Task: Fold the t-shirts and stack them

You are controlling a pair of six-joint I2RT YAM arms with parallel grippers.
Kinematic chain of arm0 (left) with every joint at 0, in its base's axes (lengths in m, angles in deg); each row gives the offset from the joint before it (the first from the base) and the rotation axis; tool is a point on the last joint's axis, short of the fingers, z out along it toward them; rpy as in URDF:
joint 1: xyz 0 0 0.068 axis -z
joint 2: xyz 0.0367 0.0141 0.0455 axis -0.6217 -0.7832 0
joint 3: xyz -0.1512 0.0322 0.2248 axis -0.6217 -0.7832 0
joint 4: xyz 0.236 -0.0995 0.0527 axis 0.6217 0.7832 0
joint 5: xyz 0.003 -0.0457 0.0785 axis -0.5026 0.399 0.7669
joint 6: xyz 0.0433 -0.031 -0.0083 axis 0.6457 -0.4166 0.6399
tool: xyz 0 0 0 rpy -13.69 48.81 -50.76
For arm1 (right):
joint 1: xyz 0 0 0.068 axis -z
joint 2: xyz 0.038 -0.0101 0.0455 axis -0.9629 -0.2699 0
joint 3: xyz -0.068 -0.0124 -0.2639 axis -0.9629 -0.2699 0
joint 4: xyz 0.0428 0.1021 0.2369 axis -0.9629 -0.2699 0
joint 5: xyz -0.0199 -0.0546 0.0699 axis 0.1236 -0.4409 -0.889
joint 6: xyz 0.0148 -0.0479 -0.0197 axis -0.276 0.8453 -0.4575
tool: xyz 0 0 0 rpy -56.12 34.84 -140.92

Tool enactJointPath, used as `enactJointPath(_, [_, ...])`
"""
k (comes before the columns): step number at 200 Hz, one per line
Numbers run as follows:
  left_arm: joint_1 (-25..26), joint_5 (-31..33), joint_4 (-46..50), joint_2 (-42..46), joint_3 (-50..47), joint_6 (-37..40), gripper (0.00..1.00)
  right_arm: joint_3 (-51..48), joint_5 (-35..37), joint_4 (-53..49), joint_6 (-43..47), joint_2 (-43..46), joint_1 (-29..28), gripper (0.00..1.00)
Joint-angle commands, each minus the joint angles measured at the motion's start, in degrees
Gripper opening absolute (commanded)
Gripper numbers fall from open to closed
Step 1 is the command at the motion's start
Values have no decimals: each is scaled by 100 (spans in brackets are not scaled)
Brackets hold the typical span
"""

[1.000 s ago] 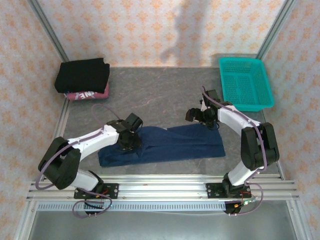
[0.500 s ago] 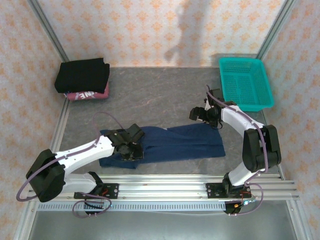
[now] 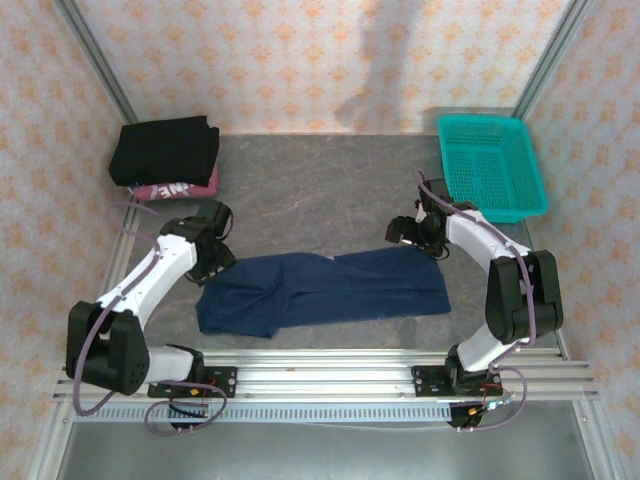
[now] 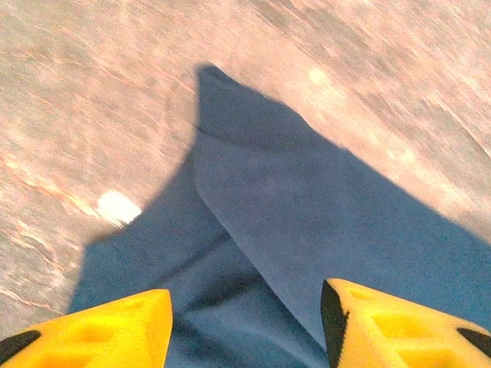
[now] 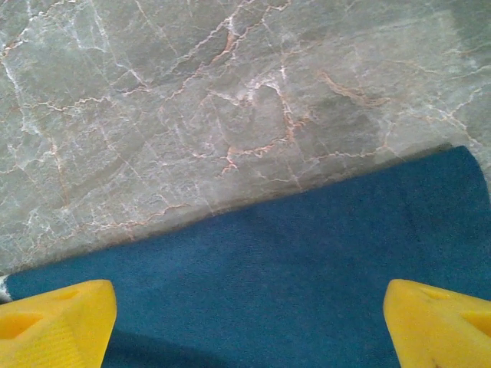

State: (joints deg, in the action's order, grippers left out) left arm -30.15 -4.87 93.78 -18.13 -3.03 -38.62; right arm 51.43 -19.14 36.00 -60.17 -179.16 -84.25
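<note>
T-shirts first: your navy tee [image 3: 330,288] lies near the front of the table, folded into a long, soft band with a rumpled, wider left end. Its cloth looks matte and smooth. At the far left, a black tee [image 3: 165,150] sits folded as a thick square on a pink tee [image 3: 180,189] with white letters.

Your left gripper [image 4: 245,295] is over the navy tee's left end, yellow fingers apart with nothing between them; that view is blurred. Your right gripper [image 5: 249,291] stands wide and empty above the band's far right edge.

A teal plastic basket [image 3: 492,165] with lattice walls sits at the far right. The table [image 3: 330,185] is grey veined stone, and the walls carry pale paper with an orange pattern.
</note>
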Motion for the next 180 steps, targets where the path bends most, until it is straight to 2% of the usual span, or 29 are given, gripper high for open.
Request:
enactJointPath(1, [-407, 217, -99, -280, 154, 479, 49, -9, 151, -198, 126, 29, 32, 90])
enactJointPath(21, [-615, 55, -332, -584, 280, 703, 43, -44, 191, -238, 168, 45, 59, 90])
enactJointPath(75, [-672, -91, -736, -1406, 449, 918, 40, 72, 425, -411, 102, -189, 184, 90])
enactJointPath(117, [-693, -137, -874, -1927, 722, 1048, 34, 190, 542, -494, -7, -499, 183, 90])
enactJointPath(131, [-691, -78, -849, -2089, 834, 1124, 28, 210, 597, -538, -63, -590, 183, 90])
enactJointPath(154, [-761, -16, -902, -2326, 1009, 1191, 9, 259, 829, -645, -177, -840, 184, 90])
enactJointPath(180, [-834, 79, -924, -2475, 1368, 1255, 3, 455, 1354, -896, -359, -1304, 209, 88])
